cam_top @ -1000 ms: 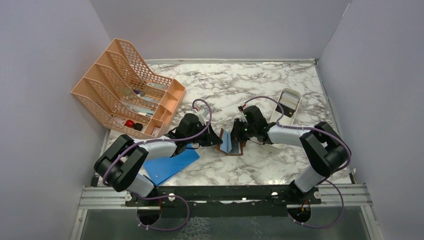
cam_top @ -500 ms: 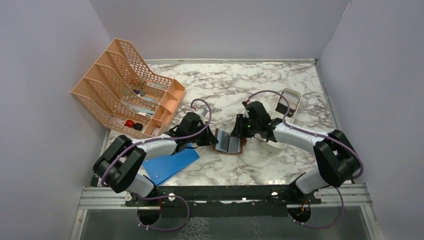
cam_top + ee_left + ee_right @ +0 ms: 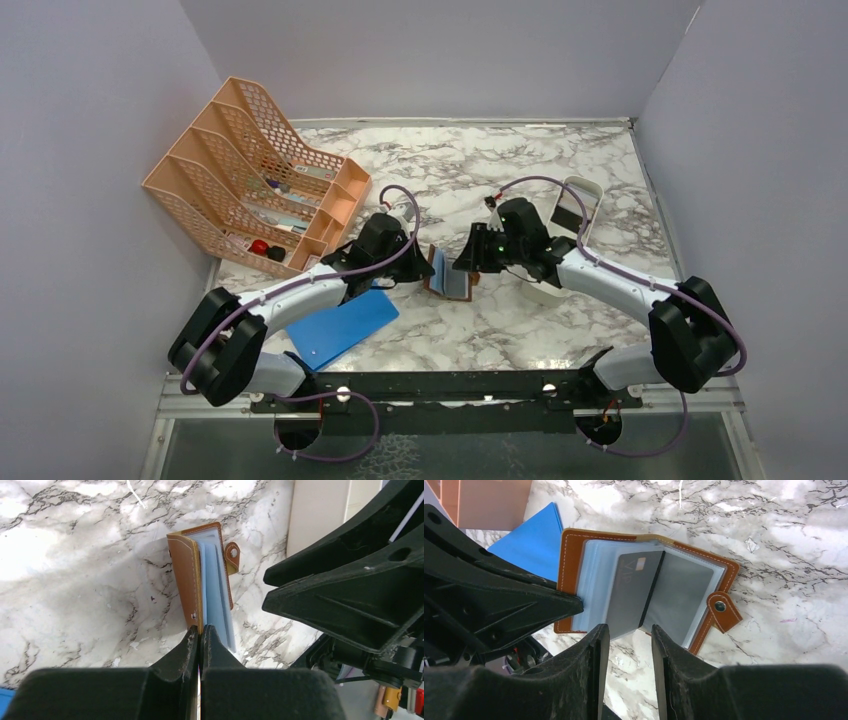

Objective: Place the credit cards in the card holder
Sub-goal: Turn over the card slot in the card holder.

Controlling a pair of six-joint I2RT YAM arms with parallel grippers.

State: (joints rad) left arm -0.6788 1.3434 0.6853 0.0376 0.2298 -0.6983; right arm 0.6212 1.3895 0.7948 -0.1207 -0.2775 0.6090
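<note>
The brown leather card holder stands half open on the marble, its snap tab to the right. A dark grey card sits in its pale blue sleeves. I cannot tell a light blue card apart from the sleeves. My left gripper is shut on the edge of the holder's brown cover and holds it up. My right gripper is open, its fingertips just below the dark card's lower edge and not touching it. In the top view the holder lies between the left gripper and the right gripper.
An orange mesh rack stands at the back left. A bright blue flat board lies near the front left, under my left arm. A white oblong tray stands to the right, behind my right arm.
The holder's left cover was already held raised and is now a little higher. The holder has shifted slightly back and left. Both grippers have risen, the right one more than the left.
</note>
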